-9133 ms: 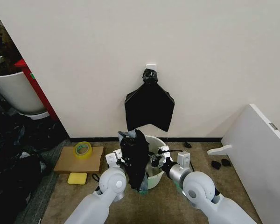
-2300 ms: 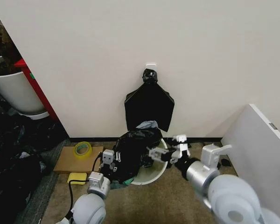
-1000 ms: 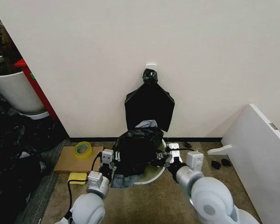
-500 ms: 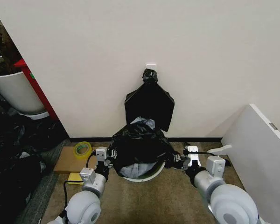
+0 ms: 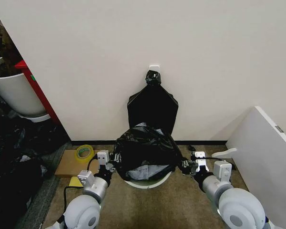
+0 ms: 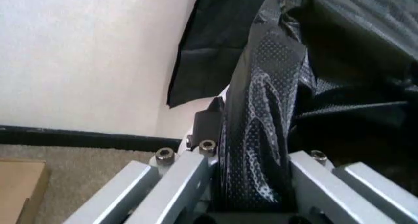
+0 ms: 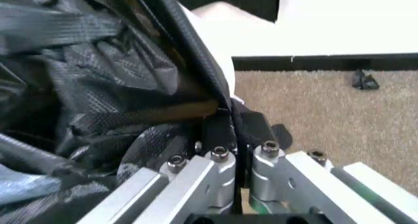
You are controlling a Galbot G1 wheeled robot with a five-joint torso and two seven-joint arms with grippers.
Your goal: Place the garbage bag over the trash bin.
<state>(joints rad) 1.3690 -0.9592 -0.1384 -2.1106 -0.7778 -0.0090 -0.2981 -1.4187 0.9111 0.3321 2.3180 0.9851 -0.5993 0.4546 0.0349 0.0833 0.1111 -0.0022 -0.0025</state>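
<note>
beige carpet below a cream wall: in the head view we are stretching the garbage bag (image 5: 145, 150) across the trash bin (image 5: 148, 183) at 6 o'clock of the hanging bundle (image 5: 152, 109), its near rim lying uncovered. left wrist view: our left gripper (image 6: 251, 160) is pinching bag film. right wrist view: our right gripper (image 7: 236, 155) is clamping the bag's edge.

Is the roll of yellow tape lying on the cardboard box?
Yes, in the head view the yellow tape roll lies flat on the cardboard box.
</note>
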